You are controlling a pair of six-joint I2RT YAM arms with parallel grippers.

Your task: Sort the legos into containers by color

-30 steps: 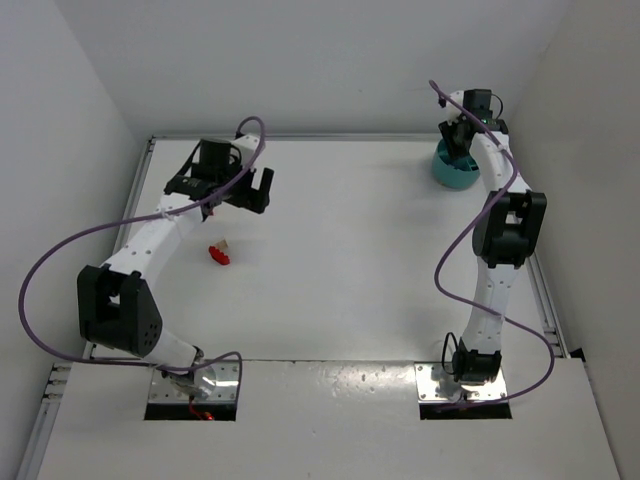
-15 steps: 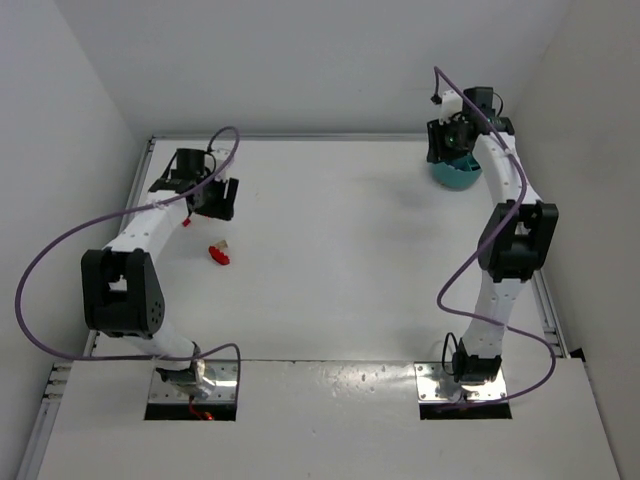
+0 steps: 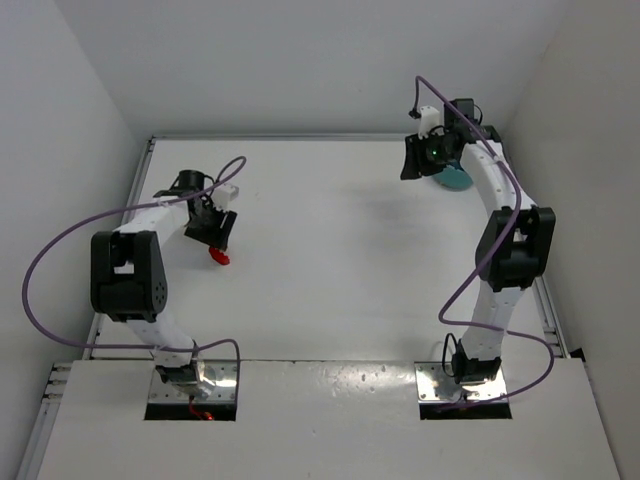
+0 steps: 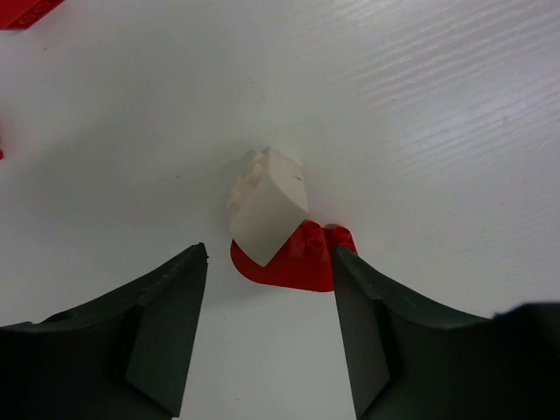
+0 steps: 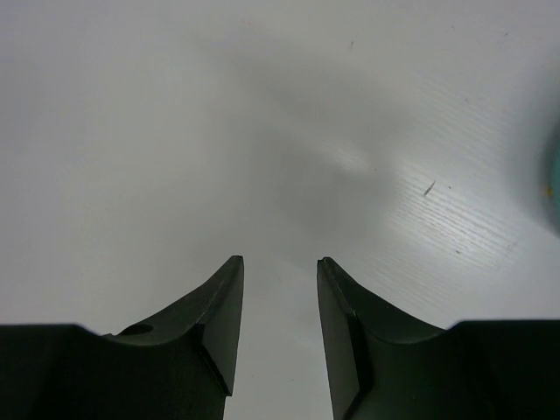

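A whitish brick [image 4: 267,201] lies on the table, leaning on a red brick [image 4: 302,258]. Both sit just ahead of my left gripper [image 4: 269,262], which is open and empty with its jaws on either side. In the top view the red brick [image 3: 219,256] lies just below my left gripper [image 3: 212,232]. Another red piece [image 4: 24,10] shows at the left wrist view's top left corner. The teal tub [image 3: 455,176] stands at the back right, half hidden by my right arm. My right gripper [image 3: 413,160] is open and empty over bare table [image 5: 278,267], left of the tub.
White walls close the table on the left, back and right. A purple cable loops from each arm. A sliver of the teal tub [image 5: 555,179] shows at the right wrist view's right edge.
My left gripper has swung in and down toward the bricks. My right gripper has moved left, away from the tub.
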